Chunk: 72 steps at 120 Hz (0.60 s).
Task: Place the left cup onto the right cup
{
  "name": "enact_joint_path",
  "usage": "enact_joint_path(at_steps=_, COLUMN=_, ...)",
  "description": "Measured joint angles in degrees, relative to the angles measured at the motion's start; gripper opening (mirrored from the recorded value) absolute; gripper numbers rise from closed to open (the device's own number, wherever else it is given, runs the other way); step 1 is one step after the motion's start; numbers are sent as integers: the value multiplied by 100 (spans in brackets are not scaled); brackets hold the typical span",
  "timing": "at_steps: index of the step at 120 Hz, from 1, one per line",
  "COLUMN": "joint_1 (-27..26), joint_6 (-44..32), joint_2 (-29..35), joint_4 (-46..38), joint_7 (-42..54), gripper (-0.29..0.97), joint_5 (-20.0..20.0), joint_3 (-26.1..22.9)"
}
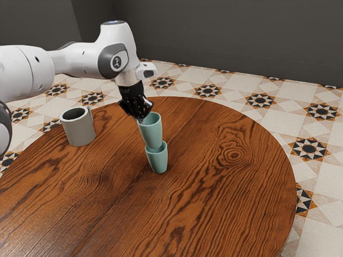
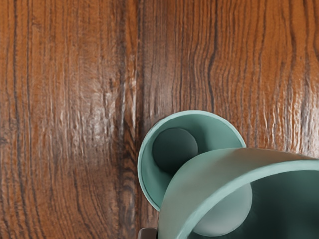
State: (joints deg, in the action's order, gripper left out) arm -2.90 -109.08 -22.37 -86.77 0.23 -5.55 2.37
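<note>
Exterior view: we see our claw point(image 1: 142, 113) clamped on the rim of the tilted upper cup point(image 1: 151, 131), its base at the mouth of the lower cup point(image 1: 157, 156) on the table point(image 1: 225, 182); wrist view: the upper cup point(image 2: 224, 179) overlaps part of the lower cup point(image 2: 149, 174).

Exterior camera: beside the arm point(image 1: 64, 61), well back, looking down over the tabletop point(image 1: 225, 203). Wrist camera: straight down, close above the top cup point(image 2: 214, 174) and bottom cup point(image 2: 199, 124), which both views share.
</note>
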Motion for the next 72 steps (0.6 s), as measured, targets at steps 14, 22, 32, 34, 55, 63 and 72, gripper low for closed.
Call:
enact_joint_path(at_steps=14, joint_1=1, joint_6=-2, joint_2=-33, joint_4=8, joint_7=-3, gripper=-11, joint_5=5, joint_3=0)
enact_joint_path(at_steps=22, joint_1=6, joint_6=-2, joint_2=-43, joint_4=24, joint_7=-4, gripper=-11, joint_5=9, joint_3=0)
enact_joint_path(at_steps=32, joint_1=12, joint_6=-3, joint_2=-60, joint_4=41, joint_7=-4, gripper=-11, joint_5=12, joint_3=0)
enact_joint_path(at_steps=34, joint_1=14, joint_6=-3, joint_2=-62, joint_4=43, joint_7=-4, gripper=-11, joint_5=13, joint_3=0)
enact_joint_path(at_steps=55, joint_1=26, joint_6=-4, joint_2=-109, joint_4=90, joint_7=-5, gripper=-11, joint_5=14, joint_3=0)
enact_joint_path(at_steps=63, joint_1=28, joint_6=-4, joint_2=-117, joint_4=102, joint_7=-5, gripper=-11, joint_5=15, joint_3=0)
enact_joint_path(at_steps=72, joint_1=34, joint_6=-4, joint_2=-134, joint_4=139, joint_7=-4, gripper=-11, joint_5=15, joint_3=0)
